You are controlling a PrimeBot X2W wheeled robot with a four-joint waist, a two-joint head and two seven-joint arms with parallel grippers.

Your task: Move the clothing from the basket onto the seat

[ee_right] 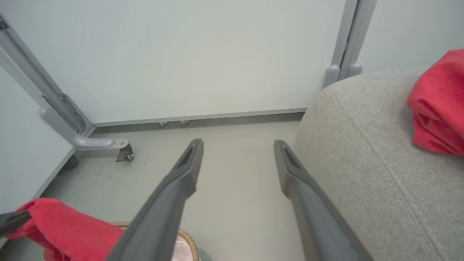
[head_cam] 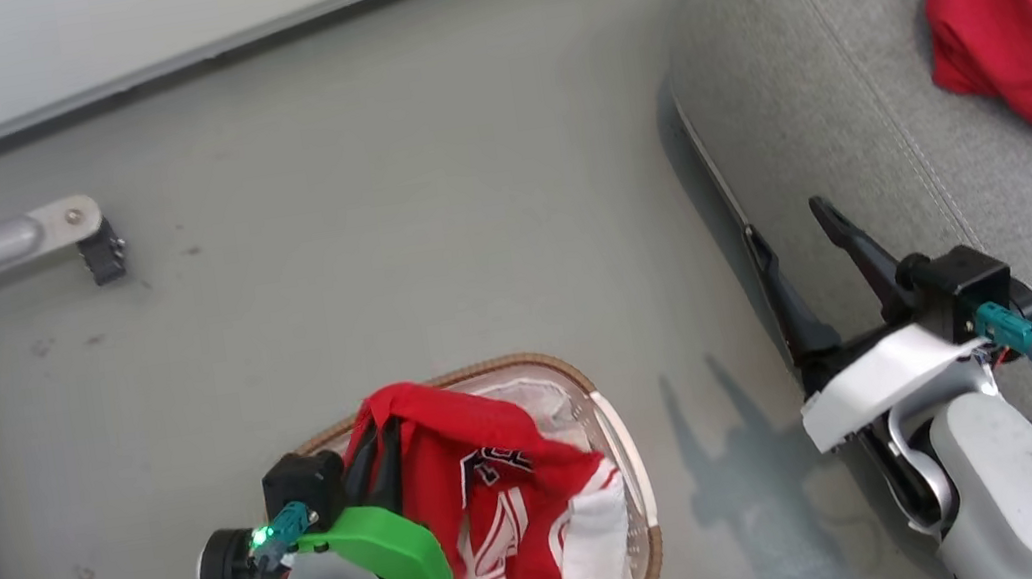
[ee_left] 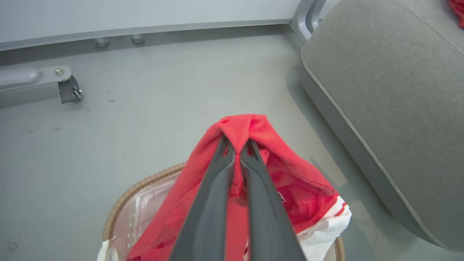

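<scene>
The white basket (head_cam: pixel 651 523) with the brown woven rim stands on the floor (head_cam: pixel 362 200), apart from the grey seat (head_cam: pixel 811 86). Inside it lie a white cloth liner (head_cam: pixel 531 396) and the lower part of the red garment with white trim (head_cam: pixel 504 493). The left end effector (ee_left: pixel 237 145) has its fingers pressed together on a fold of this garment, holding its peak above the basket. The plain red garment (head_cam: pixel 1031 5) lies on the seat, back from its rounded edge. The right end effector (head_cam: pixel 784 221) is spread wide and empty beside that edge.
</scene>
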